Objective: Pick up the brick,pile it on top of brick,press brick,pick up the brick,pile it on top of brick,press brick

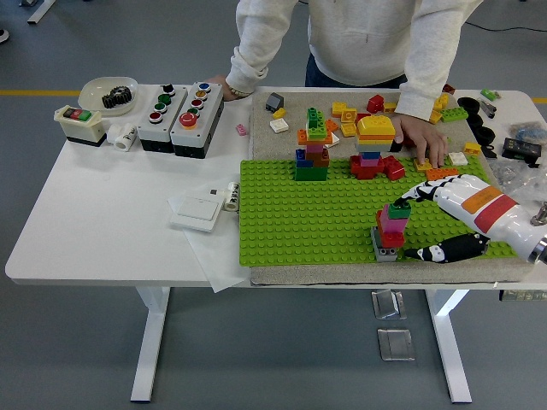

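A small brick stack (391,229) stands near the front right of the green baseplate (299,213), on a grey base brick, with red and pink layers and a dark green brick (400,207) on top. My right hand (405,227) reaches in from the right beside the stack. Its black-and-white fingers (416,190) stretch to the green top brick, and the thumb (440,251) lies low by the plate's front edge, apart from the stack. The hand is spread and grips nothing. My left arm is out of sight.
Two taller brick towers (312,147) (373,145) stand at the plate's far edge, with loose bricks (346,115) behind them. A person's hand (420,141) rests among bricks at the far right, the other hand (224,85) at the far edge. Button boxes (179,118) and a switch plate (197,207) lie left.
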Tool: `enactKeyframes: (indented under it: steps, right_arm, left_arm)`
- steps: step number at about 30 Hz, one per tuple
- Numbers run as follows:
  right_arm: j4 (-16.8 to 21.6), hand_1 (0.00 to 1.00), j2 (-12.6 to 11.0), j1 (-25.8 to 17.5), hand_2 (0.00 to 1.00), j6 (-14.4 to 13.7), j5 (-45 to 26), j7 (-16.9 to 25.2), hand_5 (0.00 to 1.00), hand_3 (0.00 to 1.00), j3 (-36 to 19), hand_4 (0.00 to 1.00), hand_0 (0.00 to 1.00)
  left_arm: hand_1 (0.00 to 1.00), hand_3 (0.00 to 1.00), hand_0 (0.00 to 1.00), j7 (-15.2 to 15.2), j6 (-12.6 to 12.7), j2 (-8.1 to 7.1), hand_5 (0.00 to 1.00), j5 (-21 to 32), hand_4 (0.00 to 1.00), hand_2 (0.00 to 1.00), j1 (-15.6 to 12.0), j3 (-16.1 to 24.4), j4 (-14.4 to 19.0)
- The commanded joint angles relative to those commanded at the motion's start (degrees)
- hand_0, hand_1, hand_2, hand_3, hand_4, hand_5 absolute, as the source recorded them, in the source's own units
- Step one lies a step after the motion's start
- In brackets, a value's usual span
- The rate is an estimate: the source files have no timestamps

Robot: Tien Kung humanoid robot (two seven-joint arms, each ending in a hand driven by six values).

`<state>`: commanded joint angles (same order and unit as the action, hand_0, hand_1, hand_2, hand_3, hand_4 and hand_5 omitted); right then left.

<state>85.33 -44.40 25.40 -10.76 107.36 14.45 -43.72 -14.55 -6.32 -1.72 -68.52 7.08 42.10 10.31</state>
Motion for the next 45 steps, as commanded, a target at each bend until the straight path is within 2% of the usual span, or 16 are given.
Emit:
enactKeyframes:
  steps: [13, 28, 45]
  right_arm:
    - [-0.67, 0.64, 0.17, -0.26, 0.756, 0.06, -0.01, 0.01, 0.514, 0.706, -0.3, 0.942, 0.621]
    - [0.47, 0.638, -0.06, -0.9, 0.757, -1.27, -0.37, 0.54, 0.513, 0.708, -2.37, 0.942, 0.621]
    - [0.9, 0.632, -0.32, -2.24, 0.755, -1.2, -0.06, 0.67, 0.511, 0.71, -3.31, 0.94, 0.618]
  left_arm:
    - [0.717, 0.532, 0.828, 0.2, 0.03, 0.01, 0.508, 0.84, 0.527, 0.597, 0.13, -0.59, 0.0]
    - [0.72, 0.533, 0.829, 0.38, -0.02, -0.04, 0.508, 1.63, 0.526, 0.597, 0.2, -1.23, 0.0]
    - [0.722, 0.533, 0.826, 0.43, -0.07, -0.02, 0.508, 1.58, 0.527, 0.597, 0.13, -1.21, 0.0]
